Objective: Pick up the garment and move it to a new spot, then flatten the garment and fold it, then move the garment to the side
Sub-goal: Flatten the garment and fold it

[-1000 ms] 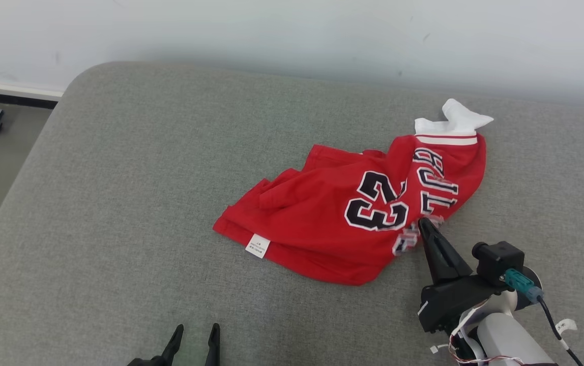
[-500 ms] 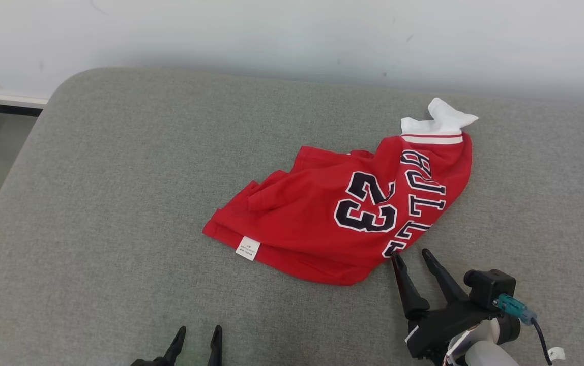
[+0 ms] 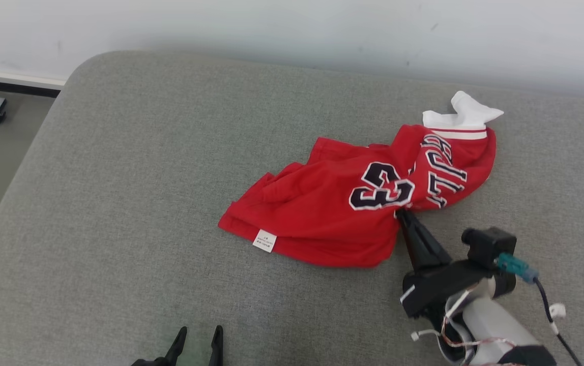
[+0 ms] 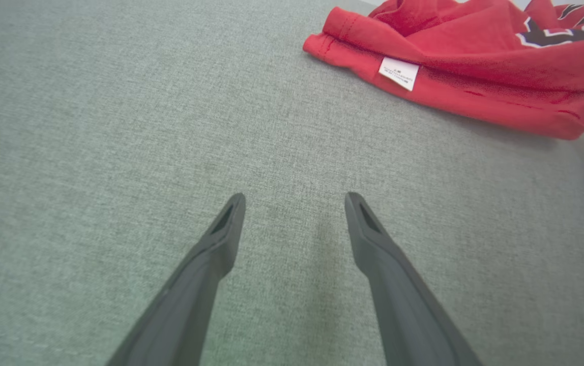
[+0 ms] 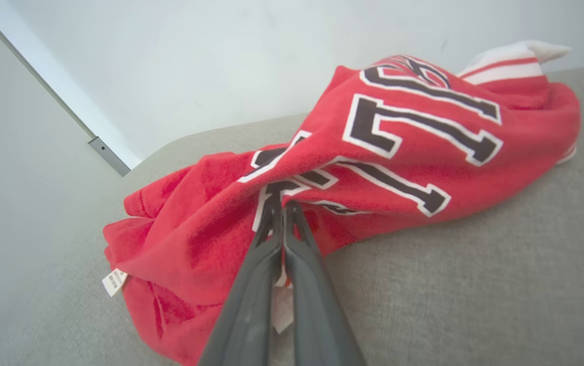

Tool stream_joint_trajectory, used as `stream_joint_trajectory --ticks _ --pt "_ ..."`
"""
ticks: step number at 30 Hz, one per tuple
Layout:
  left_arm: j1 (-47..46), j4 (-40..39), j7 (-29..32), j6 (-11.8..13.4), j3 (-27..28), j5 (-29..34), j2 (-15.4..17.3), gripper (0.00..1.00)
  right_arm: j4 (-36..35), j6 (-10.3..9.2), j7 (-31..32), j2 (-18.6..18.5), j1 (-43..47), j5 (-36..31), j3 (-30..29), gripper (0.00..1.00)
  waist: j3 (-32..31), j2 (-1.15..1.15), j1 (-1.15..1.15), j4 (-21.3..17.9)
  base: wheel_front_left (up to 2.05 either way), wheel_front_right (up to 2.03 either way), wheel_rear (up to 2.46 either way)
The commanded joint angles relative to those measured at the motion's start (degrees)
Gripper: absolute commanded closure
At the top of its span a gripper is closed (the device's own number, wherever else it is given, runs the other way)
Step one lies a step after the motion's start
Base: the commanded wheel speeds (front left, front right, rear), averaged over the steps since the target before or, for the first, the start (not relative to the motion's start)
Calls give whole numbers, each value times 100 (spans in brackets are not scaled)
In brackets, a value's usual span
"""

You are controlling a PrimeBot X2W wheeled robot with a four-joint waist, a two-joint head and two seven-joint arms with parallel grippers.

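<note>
We see a crumpled red jersey point(image 3: 322, 223) with a dark 23 and white trim. It lies on the grey cushion point(image 3: 119, 203), right of centre.

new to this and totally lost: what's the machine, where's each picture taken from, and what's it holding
It is a robot with two arms, each ending in a two-fingered gripper. The wide picture comes from its head camera, looking down on a grey padded surface. The other two come from wrist cameras looking along the fingers. A crumpled red jersey with a white label lies there. The right gripper is shut, pinching a fold of the jersey. The left gripper is open and empty.
</note>
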Motion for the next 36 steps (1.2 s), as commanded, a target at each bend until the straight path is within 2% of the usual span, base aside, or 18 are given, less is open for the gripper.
stream_joint_trajectory --ticks 1,5,10,14,17,20,21,26,29,32,36 --pt "-49 -6 -18 29 -34 -38 -1 0 -79 -15 2 -100 -180 -62 72 100 51 0 0 37 0 0 0" --pt "-122 -16 -18 36 -180 -115 -2 0 -33 -15 2 -277 -619 -145 207 100 134 0 0 141 0 0 0" --pt "-214 -56 -18 87 -473 -272 -1 0 418 -15 1 -437 -1451 -426 457 100 261 0 0 502 0 0 0" --pt "-254 -91 -18 136 -655 -369 -2 0 1075 -15 3 -518 -2091 -700 576 100 401 0 0 885 0 0 0" --pt "-252 -113 -18 136 -843 -402 -1 0 1831 -15 44 -600 -2528 -952 729 98 518 0 0 1232 0 0 0" --pt "-243 -155 -18 161 -1026 -472 -3 0 2495 -15 20 -672 -2893 -1081 704 12 623 0 0 1541 0 0 0" --pt "-230 -176 -18 179 -1068 -504 -3 0 2695 -15 17 -692 -2989 -1135 685 0 656 0 0 1620 0 0 0" --pt "-157 -248 -18 240 -1230 -593 -4 0 3585 -15 79 -721 -3450 -1355 463 0 797 0 0 1835 0 0 0" --pt "-144 -278 -18 289 -1207 -624 -4 0 3668 -15 33 -633 -3727 -1421 386 0 818 0 0 1782 0 0 0" --pt "-161 -270 -18 289 -1167 -624 -4 0 3474 -15 -7 -549 -3733 -1432 382 0 765 0 0 1618 0 0 0" --pt "-234 -258 -18 283 -1033 -556 -1 0 2620 -15 -1 -568 -3476 -1373 127 0 596 0 0 1295 0 0 0"
